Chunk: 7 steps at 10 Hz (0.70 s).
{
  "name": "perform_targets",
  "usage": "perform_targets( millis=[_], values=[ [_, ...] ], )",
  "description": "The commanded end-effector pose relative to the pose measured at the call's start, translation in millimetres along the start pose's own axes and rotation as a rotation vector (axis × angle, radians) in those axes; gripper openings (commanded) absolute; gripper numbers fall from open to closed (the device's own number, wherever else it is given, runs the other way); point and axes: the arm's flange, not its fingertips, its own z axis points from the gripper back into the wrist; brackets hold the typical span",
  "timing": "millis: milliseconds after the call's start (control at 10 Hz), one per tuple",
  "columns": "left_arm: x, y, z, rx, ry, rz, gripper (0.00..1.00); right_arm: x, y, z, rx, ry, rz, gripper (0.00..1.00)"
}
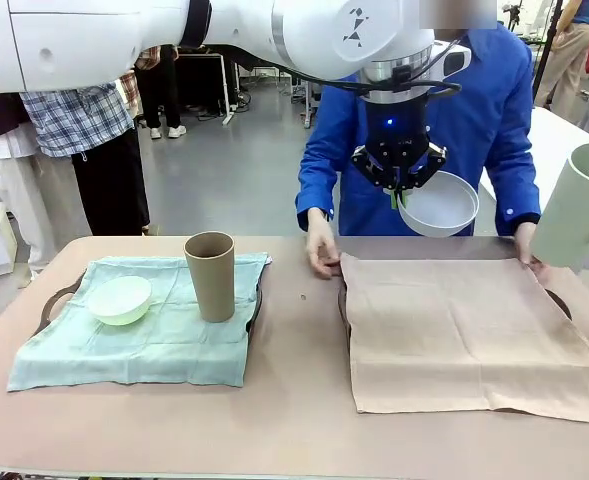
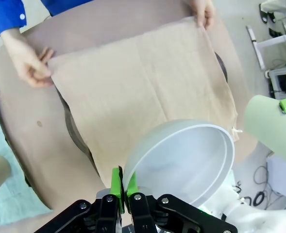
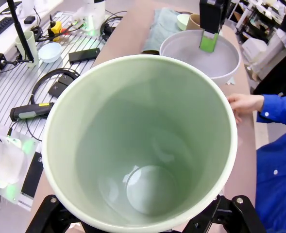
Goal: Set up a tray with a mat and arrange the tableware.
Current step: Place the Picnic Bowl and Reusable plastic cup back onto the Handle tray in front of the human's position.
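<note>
Front view: nearest, lower left of frame, a teal mat point(image 1: 154, 320) lay over a dark tray point(image 1: 56, 300), w/ the mint green bowl point(image 1: 120, 298) on it and the brown cup point(image 1: 211, 275) upright just beside, to the right. Lower right, a beige mat point(image 1: 464, 335) covered a second tray point(image 1: 559, 303), nothing standing on it. At the far edge of that mat the person's hands point(image 1: 322, 245) pinched its two back corners; blue sleeves behind. Above the mat, center-right, the left gripper point(image 1: 395, 196) hung in the air, clamped tight on the rim of the white bowl point(image 1: 439, 205), bowl tilted. In the left wrist view the green pads point(image 2: 116, 182) pinched that rim from both sides. Far right edge, the pale green cup point(image 1: 577, 205) was held aloft, tilted, clear of the table. Right wrist view: right gripper point(image 3: 143, 213) at bottom of frame, jaws spread wide around the cup, cup mouth facing the cam.
</note>
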Motion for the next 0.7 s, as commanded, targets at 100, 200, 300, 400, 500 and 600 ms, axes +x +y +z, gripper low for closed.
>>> perform_targets(
  millis=[100, 200, 300, 400, 500, 600],
  values=[
    [3.8, -2.4, 4.7, -0.002, 0.008, -0.012, 0.00, 1.4, -2.2, 1.9, 0.003, 0.002, -0.001, 0.00],
    [3.8, -2.4, 4.7, -0.002, 0.008, -0.012, 0.00, 1.4, -2.2, 1.9, 0.003, 0.002, -0.001, 0.00],
    [3.8, -2.4, 4.7, -0.002, 0.008, -0.012, 0.00, 1.4, -2.2, 1.9, 0.003, 0.002, -0.001, 0.00],
    [3.8, -2.4, 4.7, -0.002, 0.008, -0.012, 0.00, 1.4, -2.2, 1.9, 0.003, 0.002, -0.001, 0.00],
    [3.8, -2.4, 4.7, -0.002, 0.008, -0.012, 0.00, 1.4, -2.2, 1.9, 0.003, 0.002, -0.001, 0.00],
    [3.8, -2.4, 4.7, -0.002, 0.008, -0.012, 0.00, 1.4, -2.2, 1.9, 0.003, 0.002, -0.001, 0.00]
  ],
)
